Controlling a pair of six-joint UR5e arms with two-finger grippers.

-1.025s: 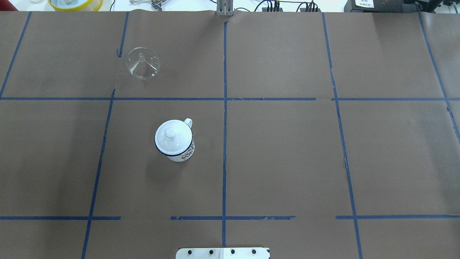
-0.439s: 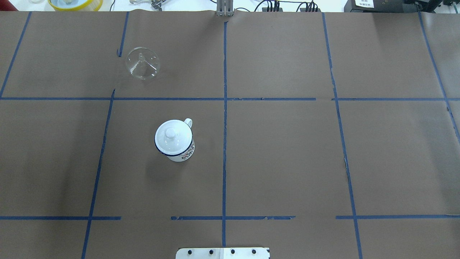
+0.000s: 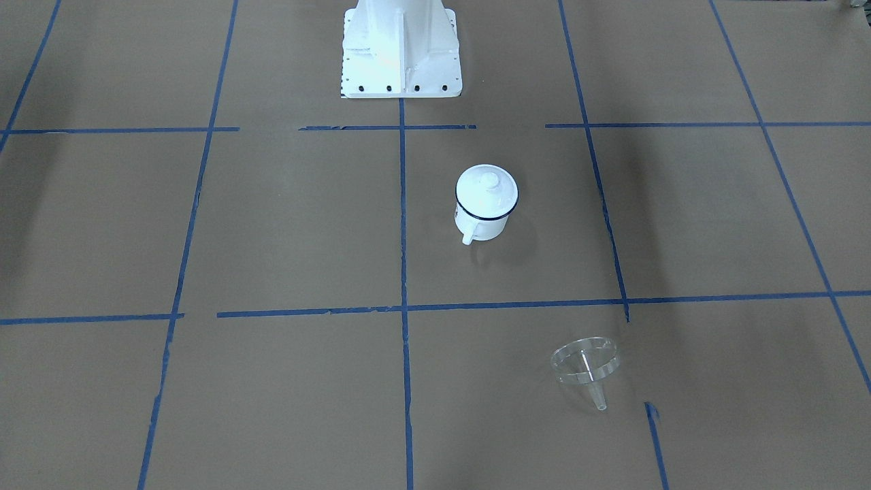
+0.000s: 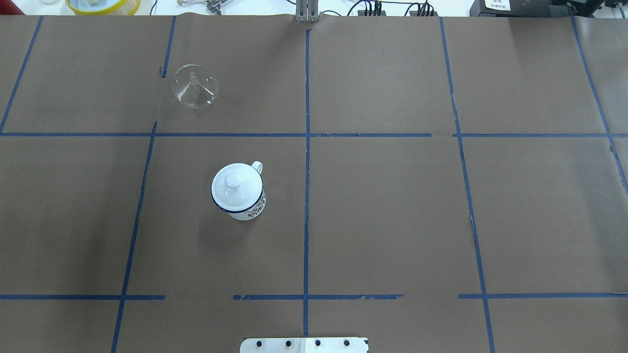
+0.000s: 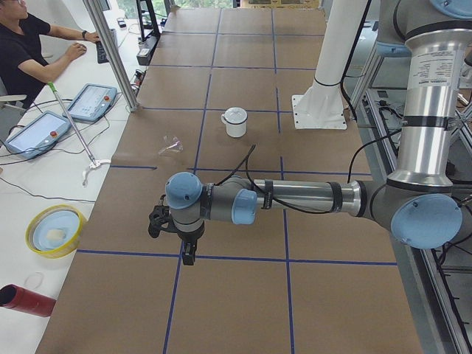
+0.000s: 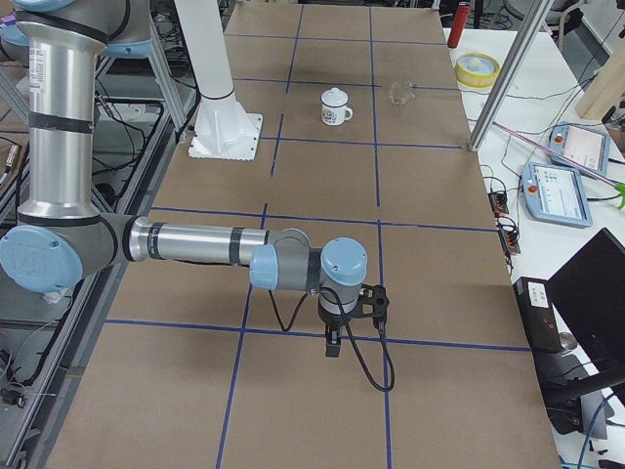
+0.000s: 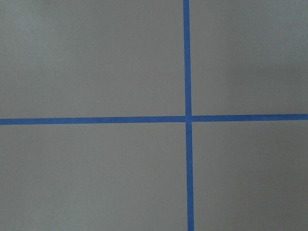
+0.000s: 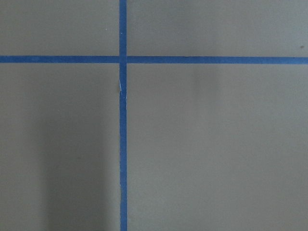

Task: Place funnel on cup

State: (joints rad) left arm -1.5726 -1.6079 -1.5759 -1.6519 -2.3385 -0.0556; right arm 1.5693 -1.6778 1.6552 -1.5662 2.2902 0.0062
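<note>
The clear plastic funnel [image 4: 195,87] lies tilted on the brown paper at the far left, its spout tip on the surface; it also shows in the front view [image 3: 586,364]. The white cup [image 4: 252,208] with a dark blue rim stands upright nearer the robot base, handle towards the far side, and a white knobbed lid [image 4: 234,184] sits on it. The cup also shows in the front view [image 3: 480,224]. My left gripper [image 5: 189,254] and right gripper [image 6: 333,347] hang over the table's two ends, far from both objects. I cannot tell whether they are open or shut.
The white robot base [image 3: 400,47] stands at the near middle edge. Blue tape lines grid the paper. A yellow bowl [image 5: 55,230], a red cylinder [image 5: 26,299], tablets and a seated operator [image 5: 29,51] are beyond the far edge, by a metal post [image 5: 110,51].
</note>
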